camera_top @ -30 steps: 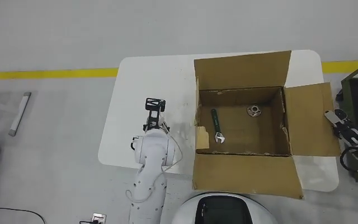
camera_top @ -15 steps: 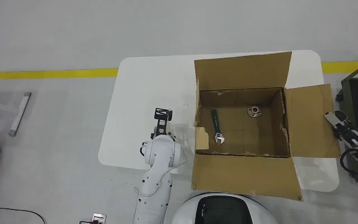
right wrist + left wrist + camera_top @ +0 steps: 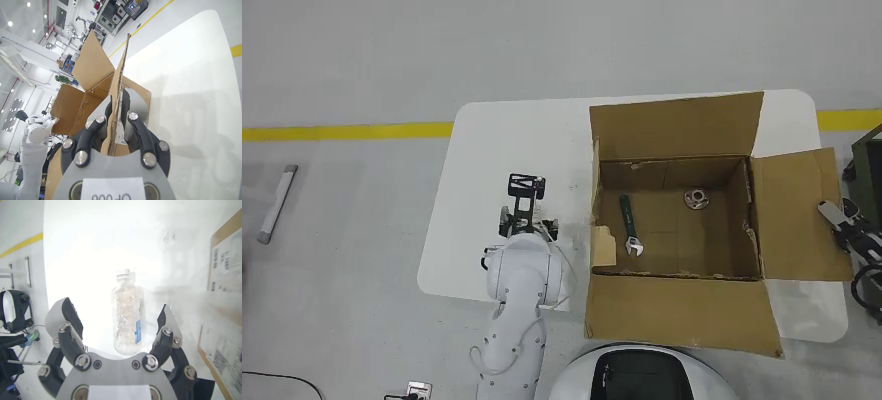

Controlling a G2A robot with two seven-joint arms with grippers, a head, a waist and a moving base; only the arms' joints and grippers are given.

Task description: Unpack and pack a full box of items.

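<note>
your left claw [image 3: 115,306] is spread wide with nothing in it. the bottle [image 3: 127,317] sits inside its span but touches neither side, out on the surface [image 3: 502,140] at 9 o'clock from the box [image 3: 674,125]. your right claw [image 3: 116,106] is closing around the box's 3 o'clock flap [image 3: 121,72]. the wrench [image 3: 631,228] and a round metal part [image 3: 696,198] lie on the box floor.

the risks, as i judge them: the bottle looks clear, light and ribbed, so if you close off-centre, one side will meet it first and push or roll it away. i can't tell whether it stands or lies, so check before you squeeze. squeeze too hard and the thin plastic may buckle and squirt out. any tug from the right claw could tear the frayed flap edge or drag the whole box.
</note>
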